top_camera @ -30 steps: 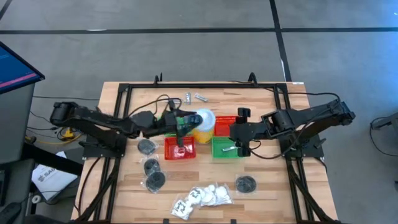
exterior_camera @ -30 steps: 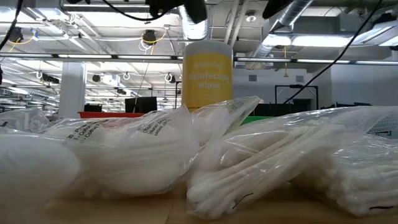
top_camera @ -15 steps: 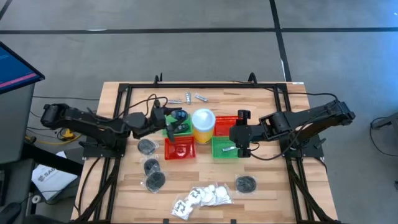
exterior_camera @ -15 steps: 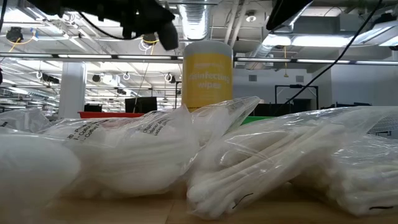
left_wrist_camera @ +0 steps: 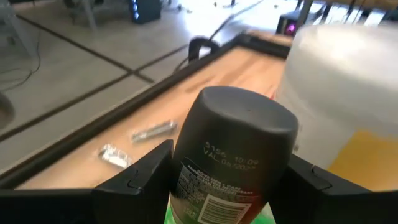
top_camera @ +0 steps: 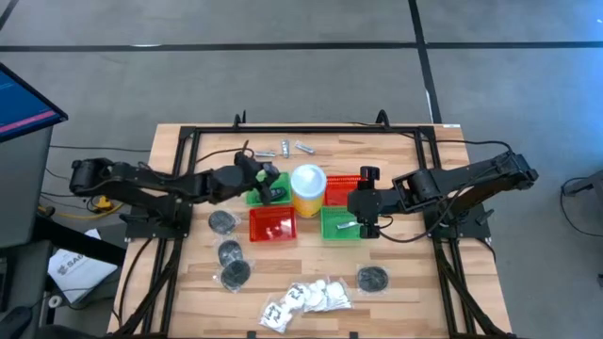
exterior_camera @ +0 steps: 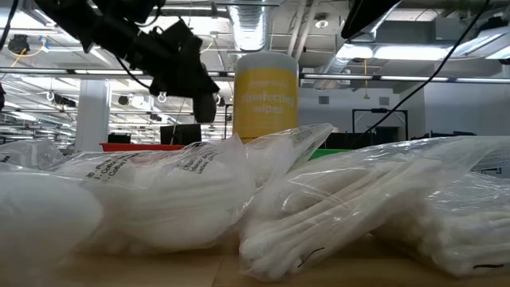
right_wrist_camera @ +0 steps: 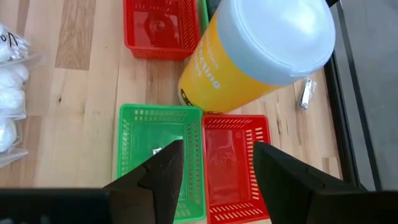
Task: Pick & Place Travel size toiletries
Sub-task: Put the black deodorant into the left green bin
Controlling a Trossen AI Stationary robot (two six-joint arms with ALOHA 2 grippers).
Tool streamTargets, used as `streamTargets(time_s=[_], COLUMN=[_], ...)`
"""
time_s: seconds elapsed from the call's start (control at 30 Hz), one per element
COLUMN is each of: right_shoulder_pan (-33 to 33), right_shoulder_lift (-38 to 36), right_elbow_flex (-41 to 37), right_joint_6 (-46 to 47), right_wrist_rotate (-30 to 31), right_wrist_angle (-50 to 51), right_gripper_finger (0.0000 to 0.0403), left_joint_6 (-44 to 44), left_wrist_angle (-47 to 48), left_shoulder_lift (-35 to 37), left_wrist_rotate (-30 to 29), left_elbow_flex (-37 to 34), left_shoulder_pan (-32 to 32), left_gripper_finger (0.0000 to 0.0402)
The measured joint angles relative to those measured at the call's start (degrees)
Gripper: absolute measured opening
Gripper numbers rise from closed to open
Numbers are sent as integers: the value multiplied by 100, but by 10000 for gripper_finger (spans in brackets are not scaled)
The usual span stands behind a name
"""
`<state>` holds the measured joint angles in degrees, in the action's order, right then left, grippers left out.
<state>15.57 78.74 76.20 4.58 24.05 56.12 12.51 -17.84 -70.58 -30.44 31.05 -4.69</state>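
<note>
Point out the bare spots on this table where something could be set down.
Bare wood lies right of the round dark bag, and between the silvery pieces and the table's far right corner. The middle is crowded: baskets around the yellow canister.

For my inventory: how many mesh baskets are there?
4, round the yellow canister: red basket and green basket on its left, red basket and green basket on its right.
</note>
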Motion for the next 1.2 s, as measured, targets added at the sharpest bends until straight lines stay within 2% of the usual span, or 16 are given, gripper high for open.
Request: streamTargets(time_s=[0.33,0.43,0.93,1.2], right_shoulder_pan=[0,0,0,2], right_shoulder_lift=[0,0,0,0], right_elbow_flex=[0,0,0,0], right_joint_6=[2,2,2,2], right_wrist_rotate=[0,0,0,0], right_wrist_angle=[-2,-2,-7,-7], right_gripper_finger=[176,177,168,167], left_joint_6=[306,442,640,639], left_wrist_angle=[-15,-10,-20,-23], left_shoulder_lift=[-780,-970,-1442,-1447], left_wrist_rotate=[27,201,439,439], left_elbow_flex=[-1,-1,2,2], left_shoulder_pan=[-135,-257,-479,-468], left_gripper_finger=[199,199,199,233])
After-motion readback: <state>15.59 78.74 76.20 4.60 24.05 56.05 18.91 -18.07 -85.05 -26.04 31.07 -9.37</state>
